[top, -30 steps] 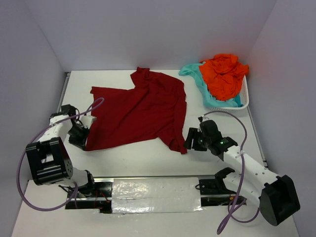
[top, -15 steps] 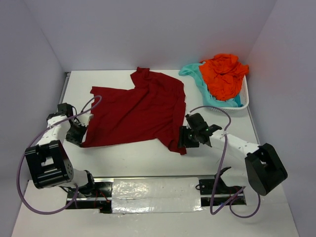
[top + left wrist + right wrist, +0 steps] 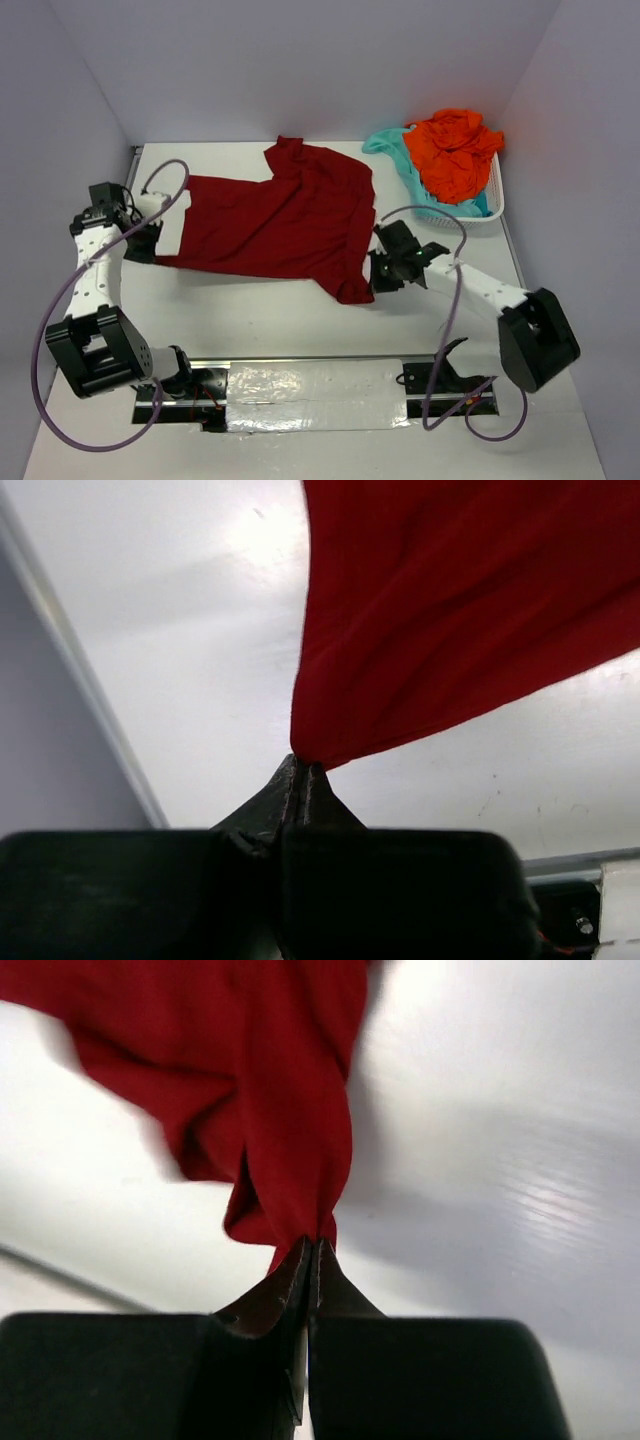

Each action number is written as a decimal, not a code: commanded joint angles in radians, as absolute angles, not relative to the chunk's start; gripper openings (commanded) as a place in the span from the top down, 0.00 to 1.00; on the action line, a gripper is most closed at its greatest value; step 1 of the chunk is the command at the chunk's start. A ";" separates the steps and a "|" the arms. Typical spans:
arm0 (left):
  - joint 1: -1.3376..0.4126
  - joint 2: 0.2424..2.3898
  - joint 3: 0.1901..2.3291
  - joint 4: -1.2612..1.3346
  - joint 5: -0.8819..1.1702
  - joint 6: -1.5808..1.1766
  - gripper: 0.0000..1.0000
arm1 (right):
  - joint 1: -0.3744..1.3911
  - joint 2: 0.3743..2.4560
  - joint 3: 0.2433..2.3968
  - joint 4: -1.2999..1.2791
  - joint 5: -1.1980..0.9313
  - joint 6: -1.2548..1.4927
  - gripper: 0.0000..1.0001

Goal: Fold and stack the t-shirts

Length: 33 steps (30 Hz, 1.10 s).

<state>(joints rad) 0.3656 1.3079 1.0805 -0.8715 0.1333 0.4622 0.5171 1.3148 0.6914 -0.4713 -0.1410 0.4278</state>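
**Thin pinches on two corners may slip**

The dark red t-shirt lies spread but rumpled at the middle of the worktop. The left end effector is clenched on its corner at 8 o'clock. The right end effector is clenched on a bunched corner at 4 o'clock.

Both wrist views show only a narrow tip of cloth between the jaws, so a hard pull apart could drag a corner free. The right grip holds a twisted wad, probably several layers, which risks a crooked fold. The end at 12 o'clock is doubled over, and dragging may worsen that. The orange t-shirt and mint-aqua t-shirt sit in the basket at 2 o'clock.
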 commanded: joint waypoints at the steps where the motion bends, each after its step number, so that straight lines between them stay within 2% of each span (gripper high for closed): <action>1: 0.390 1.215 1.259 -0.905 0.204 0.446 1.00 | 0.514 1.116 0.907 -0.593 -0.081 0.364 1.00; 6: 0.390 1.183 1.599 -0.965 0.250 0.417 1.00 | 0.514 0.905 1.271 -0.767 0.037 0.302 1.00; 8: 0.391 1.178 1.688 -0.989 0.279 0.396 1.00 | 0.514 0.852 1.357 -0.794 0.092 0.284 1.00; 11: 0.390 1.189 1.958 -1.041 0.288 0.356 1.00 | 0.514 0.790 1.497 -0.825 0.127 0.259 1.00; 17: 0.390 1.275 2.444 -1.100 0.183 0.325 1.00 | 0.514 0.681 1.695 -0.770 0.135 0.244 1.00; 23: 0.390 1.287 2.459 -1.000 0.132 0.318 1.00 | 0.512 0.759 1.874 -0.750 0.123 0.184 1.00; 30: 0.390 1.382 2.252 -0.960 0.227 0.264 1.00 | 0.509 0.952 1.783 -0.665 0.199 0.091 1.00; 33: 0.390 1.446 2.174 -0.944 0.255 0.252 1.00 | 0.456 1.083 1.763 -0.594 0.134 0.090 1.00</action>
